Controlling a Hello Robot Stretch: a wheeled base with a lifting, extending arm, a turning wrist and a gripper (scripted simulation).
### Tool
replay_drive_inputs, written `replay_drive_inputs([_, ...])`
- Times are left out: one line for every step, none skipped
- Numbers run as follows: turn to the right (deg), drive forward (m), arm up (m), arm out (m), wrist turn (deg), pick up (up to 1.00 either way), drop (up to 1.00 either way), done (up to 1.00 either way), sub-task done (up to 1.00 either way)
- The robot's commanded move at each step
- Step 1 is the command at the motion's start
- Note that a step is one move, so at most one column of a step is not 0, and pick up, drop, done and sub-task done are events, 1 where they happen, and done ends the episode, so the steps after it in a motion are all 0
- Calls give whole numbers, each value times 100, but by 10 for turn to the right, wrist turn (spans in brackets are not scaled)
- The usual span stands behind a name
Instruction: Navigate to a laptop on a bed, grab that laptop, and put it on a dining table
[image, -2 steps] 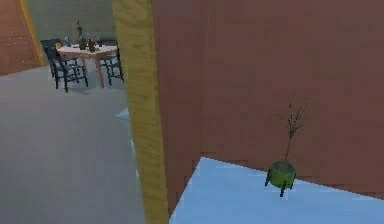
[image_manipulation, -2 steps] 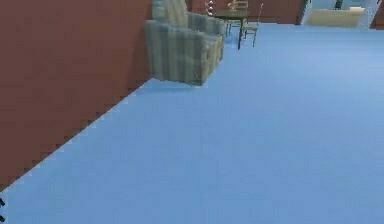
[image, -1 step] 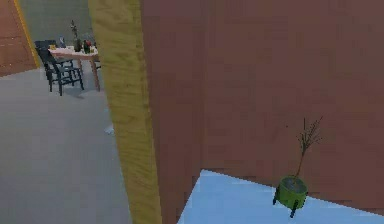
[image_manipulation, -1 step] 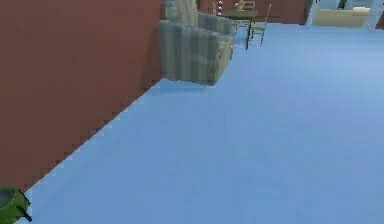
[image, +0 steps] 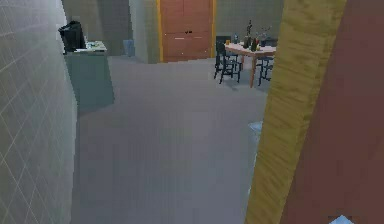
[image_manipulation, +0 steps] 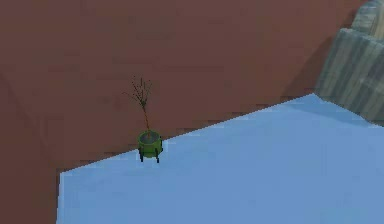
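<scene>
Control: Floor first. What sits close in?

Me: Ahead, bare grey floor (image: 160, 150) runs between a grey tiled wall (image: 30, 130) on the left and a pale wooden post (image: 290, 120) on the right. A red-brown panel (image: 350, 130) stands just right of the post. Out to the arm side I have a pale blue surface (image_manipulation: 250, 170) near me. At its far edge a green pot (image_manipulation: 149, 145) with a bare twig stands against a red-brown wall (image_manipulation: 150, 50). Far right there is a ribbed grey shape (image_manipulation: 355, 70) that I cannot name.

Control: And farther out ahead?

Me: Midway on the left, a grey-green cabinet (image: 92, 80) stands against the tiled wall, with a dark boxy thing (image: 71, 35) on top. At the far end is an orange double door (image: 187, 30) in a yellow frame. Right of it stands the worktop (image: 236, 48), pale-topped, with small things on it and dark chairs (image: 227, 62) around it.

Control: Pincer and laptop?

Me: I cannot tell the pincer's state, nor where the laptop lies. The worktop is far off on the right, well apart from the cabinet.
</scene>
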Motion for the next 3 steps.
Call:
replay_drive_inputs([0,65,0,0,0,0,0,0,0])
replay_drive_inputs([0,100,0,0,0,0,0,0,0])
replay_drive_inputs([0,100,0,0,0,0,0,0,0])
